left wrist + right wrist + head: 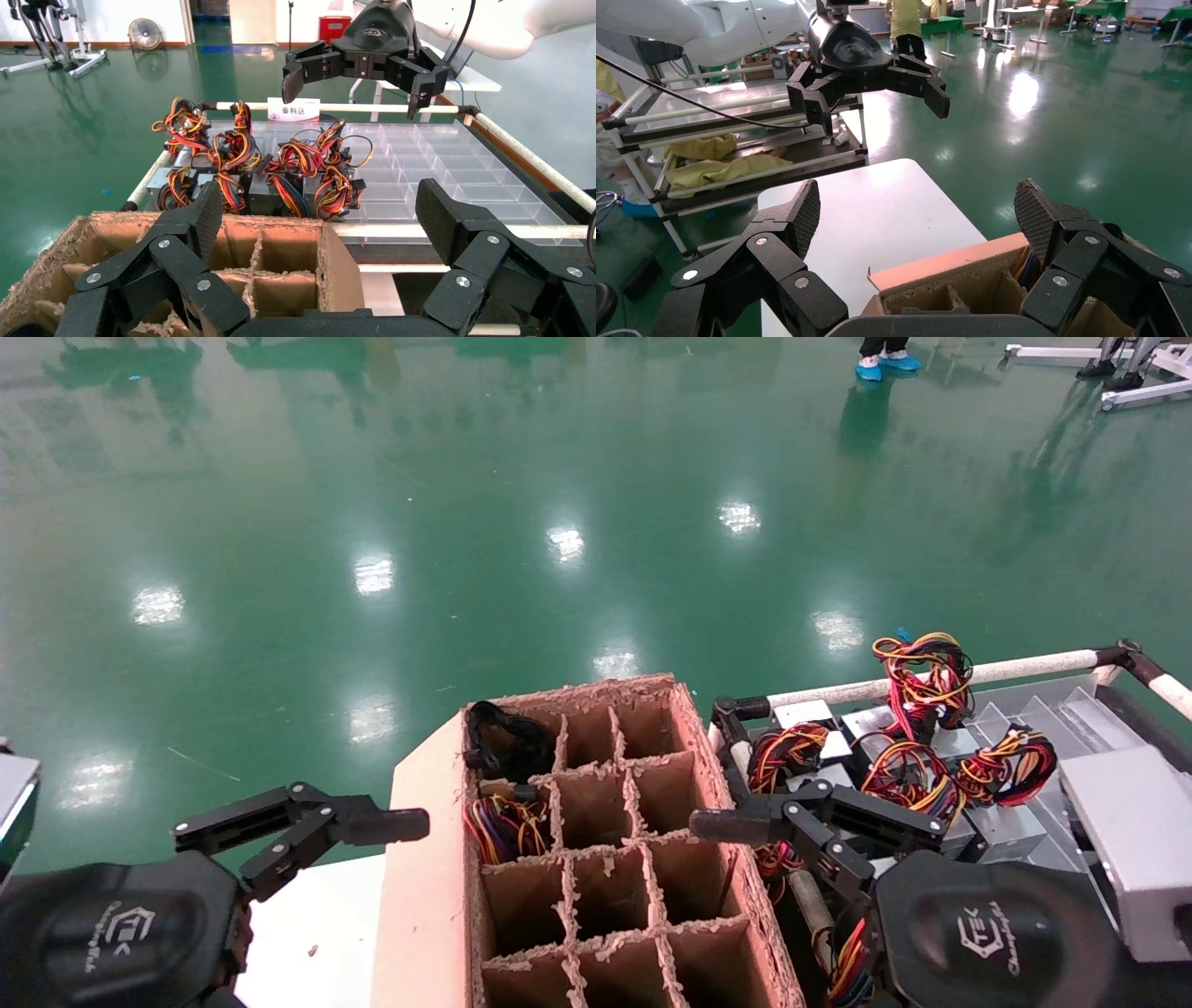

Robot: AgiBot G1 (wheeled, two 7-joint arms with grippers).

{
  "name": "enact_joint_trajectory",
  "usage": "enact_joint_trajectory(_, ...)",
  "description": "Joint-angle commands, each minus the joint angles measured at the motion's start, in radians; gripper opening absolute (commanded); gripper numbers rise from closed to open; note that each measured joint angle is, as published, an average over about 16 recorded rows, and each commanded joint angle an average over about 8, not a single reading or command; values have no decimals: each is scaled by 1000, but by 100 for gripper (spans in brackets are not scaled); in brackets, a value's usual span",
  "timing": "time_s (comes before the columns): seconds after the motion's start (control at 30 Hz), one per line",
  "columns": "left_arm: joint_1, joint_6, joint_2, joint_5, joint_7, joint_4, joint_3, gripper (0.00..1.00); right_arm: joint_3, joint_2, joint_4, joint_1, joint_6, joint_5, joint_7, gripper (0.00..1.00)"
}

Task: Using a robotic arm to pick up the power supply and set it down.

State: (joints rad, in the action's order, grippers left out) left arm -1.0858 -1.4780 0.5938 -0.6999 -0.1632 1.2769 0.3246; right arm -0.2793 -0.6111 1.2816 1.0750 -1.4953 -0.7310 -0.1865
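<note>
A: What's the biggest thing there?
B: A cardboard box (596,859) with divider cells; two cells hold wire bundles (503,826).

A: And the power supply?
B: The power supplies (260,172) sit clustered in a clear tray (436,165) beside the box, in front of a white sign (293,109) reading 备料区.

A: The claws?
B: The right claw (745,822) hangs spread over the box's edge, holding nothing. The left claw (307,822) waits spread beside the box, above the white bench (307,933). Both casings show a logo, lettering unreadable.
</note>
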Motion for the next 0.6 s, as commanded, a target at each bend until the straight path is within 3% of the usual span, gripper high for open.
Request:
enact_joint_trajectory(0.03, 0, 0, 0, 0, 0, 0, 0, 3, 0, 0, 0, 0, 0, 0, 0, 100)
enact_joint_trajectory(0.6, 0, 0, 0, 0, 0, 0, 0, 0, 0, 0, 0, 0, 0, 0, 0, 100)
